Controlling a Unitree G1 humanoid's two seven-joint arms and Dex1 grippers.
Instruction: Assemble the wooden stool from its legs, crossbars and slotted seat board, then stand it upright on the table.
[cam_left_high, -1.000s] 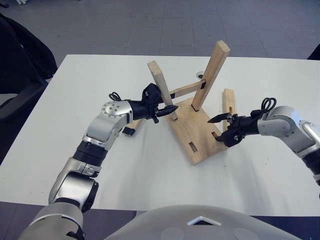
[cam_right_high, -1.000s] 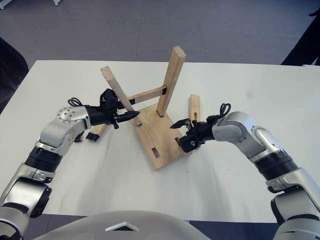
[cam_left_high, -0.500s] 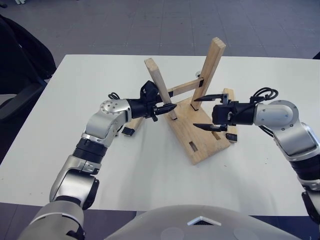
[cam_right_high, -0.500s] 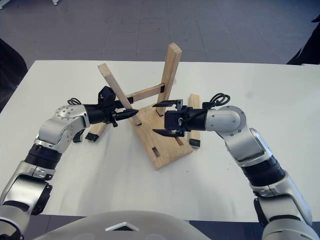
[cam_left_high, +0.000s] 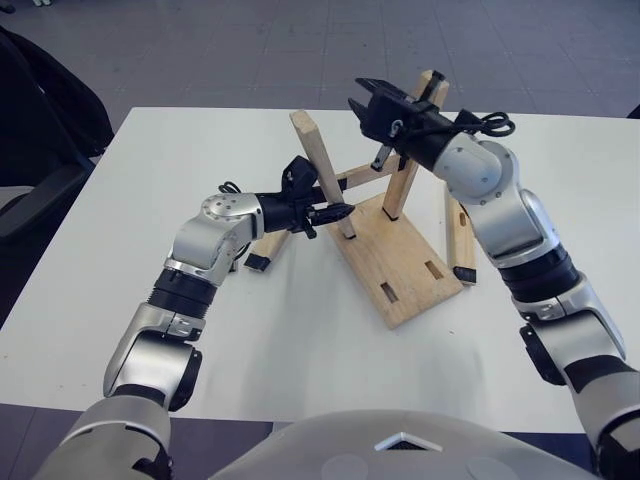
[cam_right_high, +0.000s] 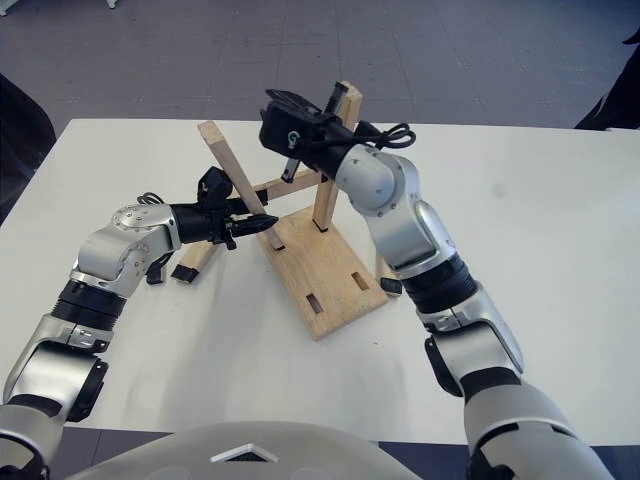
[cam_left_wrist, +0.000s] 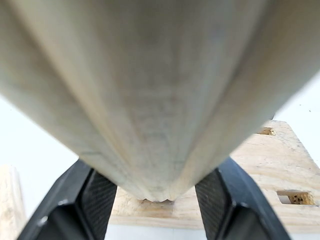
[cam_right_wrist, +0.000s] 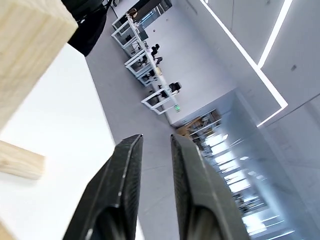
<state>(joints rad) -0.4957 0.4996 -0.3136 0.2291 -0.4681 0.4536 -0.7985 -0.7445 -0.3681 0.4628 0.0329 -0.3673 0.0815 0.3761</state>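
Pinching the left-hand leg (cam_left_high: 318, 165) low down with the left gripper (cam_left_high: 338, 212), just above the seat board (cam_left_high: 400, 262); pads (cam_left_wrist: 97, 197) pressed against 2 opposite faces of the wood, as seen in the left wrist view. Keeping that forearm low over the white tabletop (cam_left_high: 140, 190).

Hovering with the right gripper (cam_right_wrist: 156, 145) high up, close beside the top end of the taller right-hand leg (cam_left_high: 402, 190), without gripping it. Holding the fingers (cam_right_wrist: 125, 170) only a narrow gap apart, with nothing between them, aimed out toward the room beyond the tabletop.

Finding the seat board flat on the tabletop, turned askew to its edges, with the 2 legs standing at its far end. Leaning, both of them, and joined partway up by 1 crossbar (cam_left_high: 362, 178). Counting 2 open slots (cam_left_high: 385, 292) in the near half of the board.

Noting 1 loose wooden piece (cam_left_high: 458, 245) with a dark end, flat on the tabletop just beside the board's right edge. Noting also a second loose piece (cam_right_high: 197, 260) on the left, partly under the left arm.
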